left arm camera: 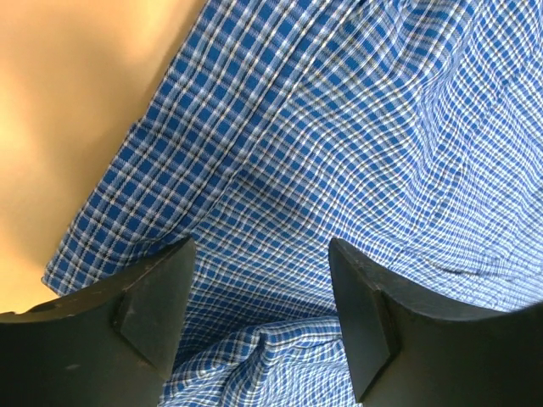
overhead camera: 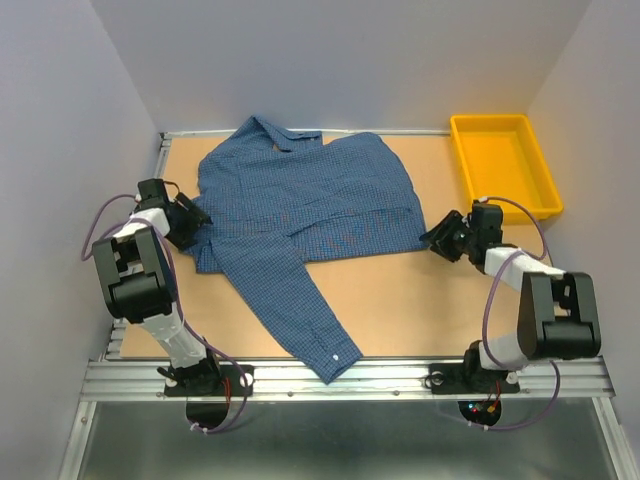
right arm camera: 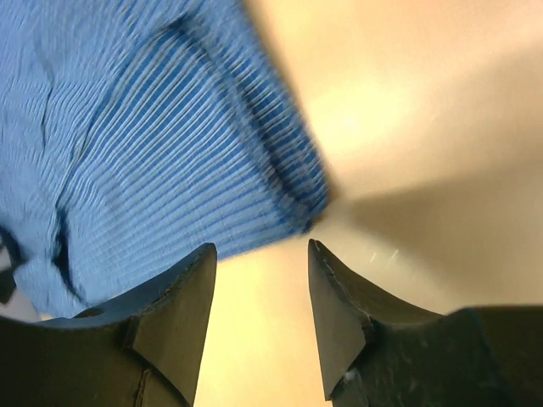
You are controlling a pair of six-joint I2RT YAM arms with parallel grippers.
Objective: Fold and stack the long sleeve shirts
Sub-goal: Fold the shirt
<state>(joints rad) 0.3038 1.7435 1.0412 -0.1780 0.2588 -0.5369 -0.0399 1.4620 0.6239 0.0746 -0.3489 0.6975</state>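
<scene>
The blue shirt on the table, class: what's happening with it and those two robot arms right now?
A blue checked shirt lies spread on the table, with one long sleeve trailing toward the near edge. The left gripper is open over the cloth at the shirt's left edge. The right gripper is open just off its lower right corner. Both have just let go of the shirt, and folding is under way. A yellow bin sits at the far right.
</scene>
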